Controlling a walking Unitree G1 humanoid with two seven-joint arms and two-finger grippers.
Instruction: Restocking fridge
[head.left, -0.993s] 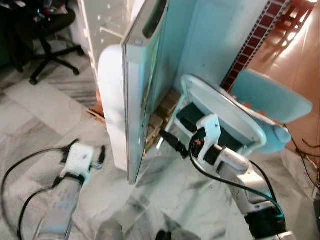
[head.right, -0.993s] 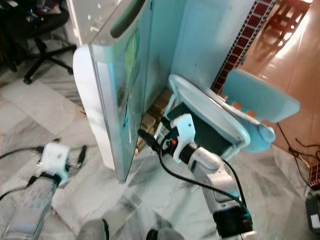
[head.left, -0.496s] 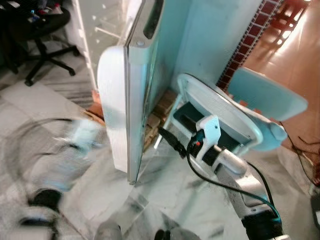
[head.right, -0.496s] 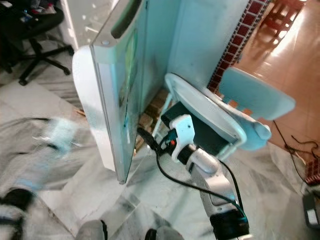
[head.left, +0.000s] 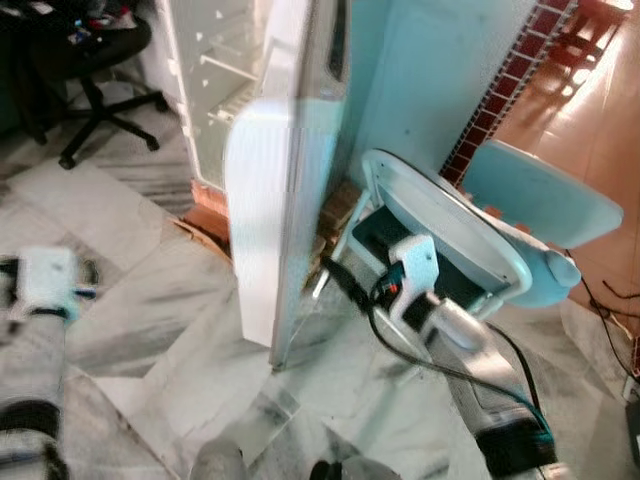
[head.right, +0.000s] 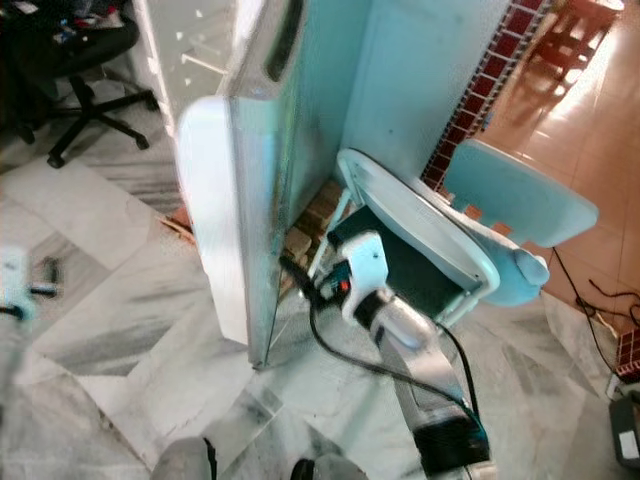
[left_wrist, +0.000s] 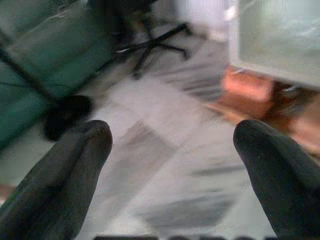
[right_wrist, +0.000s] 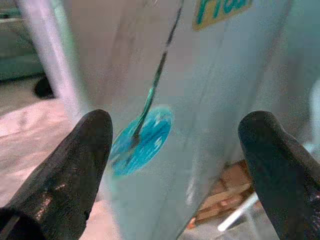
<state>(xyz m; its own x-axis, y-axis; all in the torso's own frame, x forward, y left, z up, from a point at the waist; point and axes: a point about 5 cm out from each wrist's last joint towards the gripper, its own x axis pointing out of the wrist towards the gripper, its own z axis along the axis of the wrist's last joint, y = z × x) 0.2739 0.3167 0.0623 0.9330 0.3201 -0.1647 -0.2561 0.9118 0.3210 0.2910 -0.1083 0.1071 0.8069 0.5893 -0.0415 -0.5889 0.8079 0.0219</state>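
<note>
The fridge door (head.left: 285, 200) stands open, seen nearly edge-on, white on its inner side and light blue outside. White fridge shelves (head.left: 215, 80) show behind it. My right gripper (head.left: 335, 275) is open, low beside the door's blue outer face; in the right wrist view its fingers (right_wrist: 75, 160) frame that face and a round blue sticker (right_wrist: 145, 140). My left gripper (head.left: 85, 280) hangs open over the floor at the far left, holding nothing; the left wrist view looks past its fingertips (left_wrist: 80, 150) at marble floor.
A light blue plastic chair (head.left: 450, 220) stands close by my right arm, beside the fridge. Wooden blocks (head.left: 335, 215) lie under the fridge. A black office chair (head.left: 90, 60) is at the back left. Cables (head.left: 610, 300) trail on the floor at the right.
The door has swung to the right, showing more of its white inner side and the shelves behind. My left arm has pulled away to the far left. The right gripper stays by the door.
</note>
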